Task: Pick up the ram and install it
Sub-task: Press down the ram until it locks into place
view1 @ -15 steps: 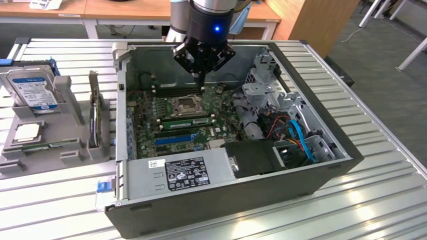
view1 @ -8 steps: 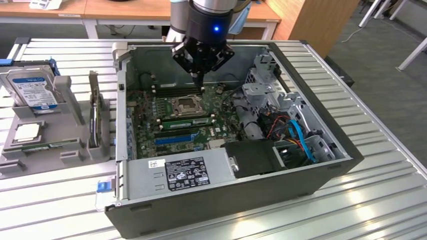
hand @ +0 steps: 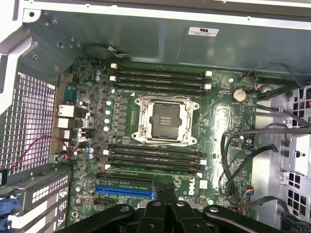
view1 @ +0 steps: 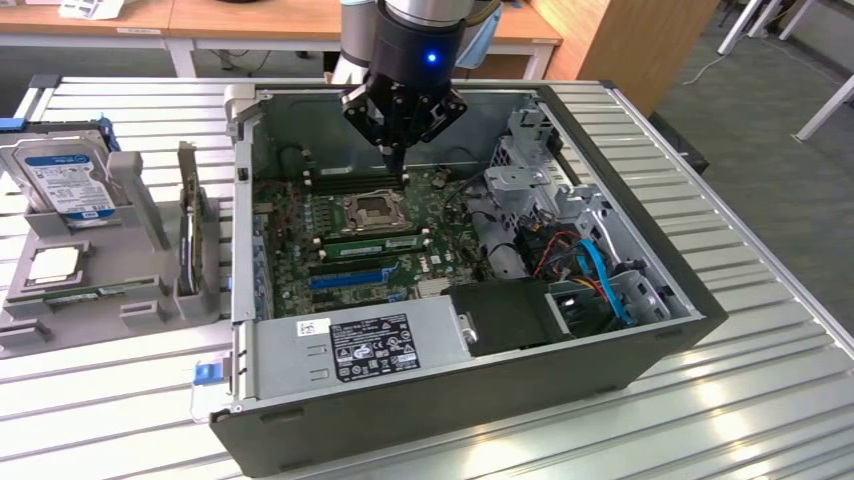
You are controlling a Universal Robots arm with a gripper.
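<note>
My gripper [view1: 391, 166] hangs shut and empty over the open computer case [view1: 641, 330], above the motherboard's far memory slots [view1: 354, 180]. Its closed fingers [hand: 163, 194] show in the wrist view, high over the motherboard [hand: 223, 116] with the bare CPU socket [hand: 164, 120]. One thin green ram stick [view1: 83, 293] lies in the grey holder at the exterior view's left. A similar green stick [view1: 370, 243] sits seated in a slot just below the socket. I cannot tell which of the two is the task's ram.
The grey holder [view1: 40, 330] also carries a hard drive [view1: 64, 180], a CPU [view1: 54, 263] and a dark expansion card [view1: 194, 235]. Inside the case are the power supply [view1: 360, 345], drive cage [view1: 527, 190] and loose cables [view1: 594, 270]. The case stands on a slatted metal table [view1: 747, 420].
</note>
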